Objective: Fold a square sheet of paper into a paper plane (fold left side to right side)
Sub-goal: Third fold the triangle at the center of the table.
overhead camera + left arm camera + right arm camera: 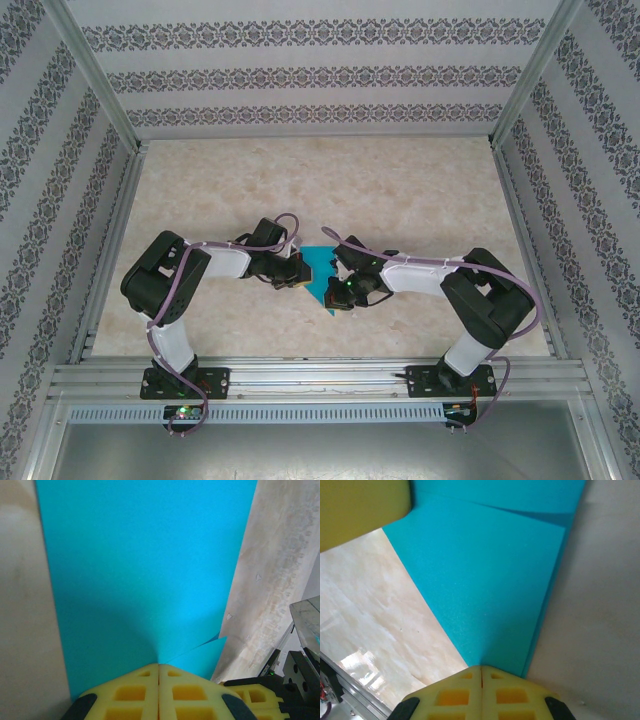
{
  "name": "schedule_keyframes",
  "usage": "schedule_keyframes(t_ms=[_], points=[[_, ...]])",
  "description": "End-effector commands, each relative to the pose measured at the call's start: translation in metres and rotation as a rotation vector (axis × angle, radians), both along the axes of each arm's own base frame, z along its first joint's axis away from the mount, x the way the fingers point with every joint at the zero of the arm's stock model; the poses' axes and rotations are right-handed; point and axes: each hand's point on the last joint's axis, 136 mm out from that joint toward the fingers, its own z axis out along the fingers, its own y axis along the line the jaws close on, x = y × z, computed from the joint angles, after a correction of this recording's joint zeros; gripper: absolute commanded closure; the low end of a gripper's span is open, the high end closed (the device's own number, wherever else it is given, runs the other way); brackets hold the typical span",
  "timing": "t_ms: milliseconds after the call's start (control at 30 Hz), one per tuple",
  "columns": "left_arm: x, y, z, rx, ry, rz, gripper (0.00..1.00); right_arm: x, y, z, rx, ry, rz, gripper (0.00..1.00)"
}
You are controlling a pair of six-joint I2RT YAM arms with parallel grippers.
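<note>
Fig. | left gripper [159, 666], right gripper [481, 668] | both pressing down on teal paper sheet [321, 268] (frame centre) | risk: unequal pulling could tear it

The paper [320, 272] sits at the middle of the table [420, 190], between the two grippers — the left gripper [298, 278] at its left edge, the right gripper [342, 292] at its right edge.

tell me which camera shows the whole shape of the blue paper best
The top external view: there the blue paper shows nearly its full outline on the table, tapering to a point toward the arm bases. Each wrist view gives a close stretch of it, with the outline cut off by the frame.
</note>
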Motion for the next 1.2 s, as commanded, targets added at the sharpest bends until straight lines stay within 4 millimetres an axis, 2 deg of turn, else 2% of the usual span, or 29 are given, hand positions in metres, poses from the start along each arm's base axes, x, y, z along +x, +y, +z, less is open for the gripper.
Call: schedule_keyframes(t_ms=[0,133,400,533,733,900,1167], points=[[-0.027,0.034,-0.055,0.223,0.136,0.054,0.92,-0.040,-0.036,-0.019,-0.166,0.121,0.036,0.98],[-0.027,0.034,-0.055,0.221,0.139,0.057,0.92,-0.033,-0.036,-0.012,-0.152,0.080,0.022,0.98],[-0.024,0.031,-0.051,0.211,0.132,0.057,0.92,0.006,-0.014,0.035,0.003,-0.054,-0.025,0.96],[-0.022,0.030,-0.049,0.209,0.128,0.058,0.92,0.009,-0.010,0.047,0.056,-0.080,-0.021,0.95],[-0.022,0.030,-0.049,0.210,0.128,0.056,0.92,-0.002,0.007,0.040,0.117,-0.040,0.007,0.95],[-0.022,0.030,-0.049,0.209,0.129,0.056,0.92,-0.001,0.013,0.026,0.101,-0.021,0.005,0.95],[-0.024,0.031,-0.051,0.215,0.134,0.054,0.92,-0.004,0.004,0.007,0.027,0.007,-0.009,0.95]])
